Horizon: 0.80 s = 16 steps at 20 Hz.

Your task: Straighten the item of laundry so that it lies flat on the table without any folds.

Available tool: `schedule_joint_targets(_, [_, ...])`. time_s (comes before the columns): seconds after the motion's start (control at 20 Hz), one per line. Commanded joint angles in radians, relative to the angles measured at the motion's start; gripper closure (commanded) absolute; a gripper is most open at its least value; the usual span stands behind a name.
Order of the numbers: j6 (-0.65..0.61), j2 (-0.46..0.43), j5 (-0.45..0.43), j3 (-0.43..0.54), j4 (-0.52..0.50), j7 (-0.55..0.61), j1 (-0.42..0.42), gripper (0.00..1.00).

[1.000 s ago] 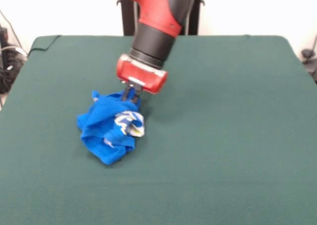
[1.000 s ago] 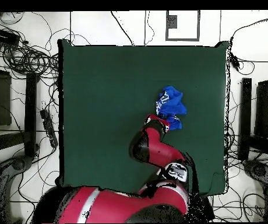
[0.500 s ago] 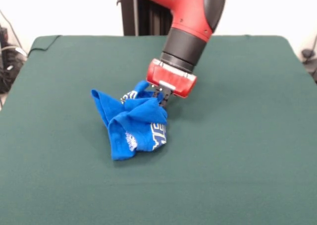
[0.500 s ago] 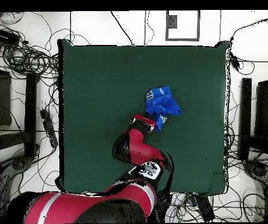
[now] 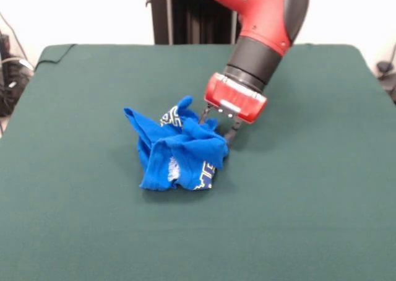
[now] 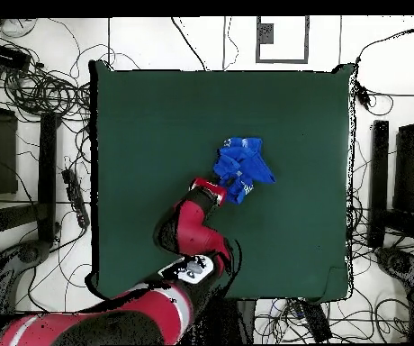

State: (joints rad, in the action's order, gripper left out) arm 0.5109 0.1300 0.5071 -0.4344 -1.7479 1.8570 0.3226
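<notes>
The worktop (image 5: 297,200) is bare green cloth on almost every side, so there is wide free room to pass. The only thing standing on it is the crumpled blue shirt (image 5: 176,151), a raised heap near the middle. The gripper (image 5: 216,125) sits at the heap's edge, with its jaws spread and both tips visible against the cloth. The red arm (image 6: 188,239) crosses the worktop from the base side up to the shirt, and it blocks that strip.
</notes>
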Motion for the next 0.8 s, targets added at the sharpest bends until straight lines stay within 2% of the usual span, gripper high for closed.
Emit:
schedule_joint_targets(0.05, [0.002, -0.104, 0.132, 0.06, 0.025, 0.147, 0.09, 0.0])
schedule_joint_targets(0.25, [-0.057, -0.098, 0.189, 0.06, 0.006, 0.155, 0.111, 0.0])
schedule_joint_targets(0.45, [-0.077, -0.05, 0.203, 0.046, -0.022, 0.159, 0.13, 0.0])
schedule_joint_targets(0.65, [-0.105, -0.002, 0.243, -0.04, -0.044, 0.1, 0.194, 0.0])
schedule_joint_targets(0.8, [-0.08, -0.009, 0.354, -0.156, -0.061, 0.036, 0.303, 0.0])
